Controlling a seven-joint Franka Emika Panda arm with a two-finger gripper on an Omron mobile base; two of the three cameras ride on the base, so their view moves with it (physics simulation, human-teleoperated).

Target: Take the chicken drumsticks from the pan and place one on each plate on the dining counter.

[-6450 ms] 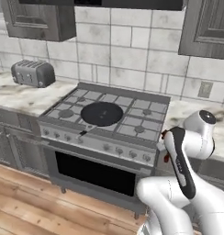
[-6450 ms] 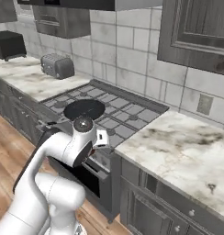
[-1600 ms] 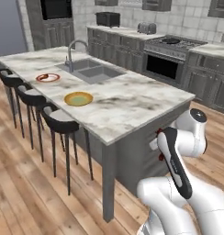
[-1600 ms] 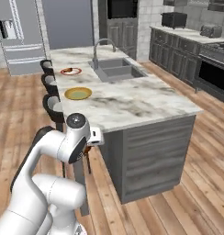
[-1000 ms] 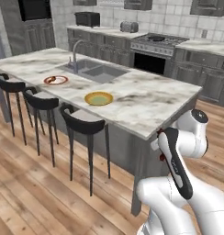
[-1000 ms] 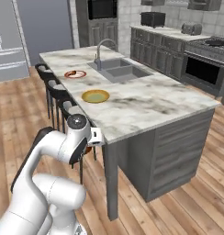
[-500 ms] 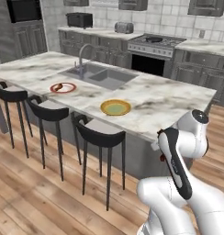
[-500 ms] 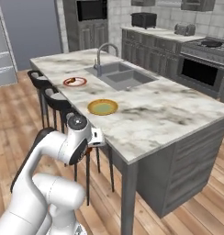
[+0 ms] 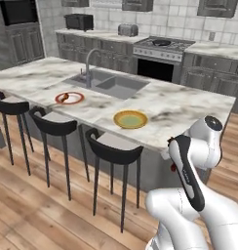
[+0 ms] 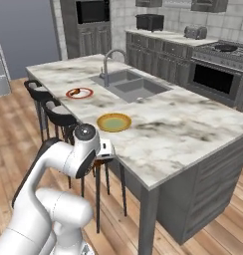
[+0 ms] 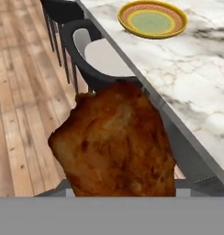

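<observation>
Hand view: a chicken drumstick is sitting clamped in the gripper, hanging beside the dining counter edge, above a black stool, short of the yellow plate.

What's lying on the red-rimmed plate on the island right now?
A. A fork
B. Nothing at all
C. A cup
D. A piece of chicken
D: a small brown chicken drumstick lies on the red-rimmed plate, while the yellow plate beside it is bare.
</observation>
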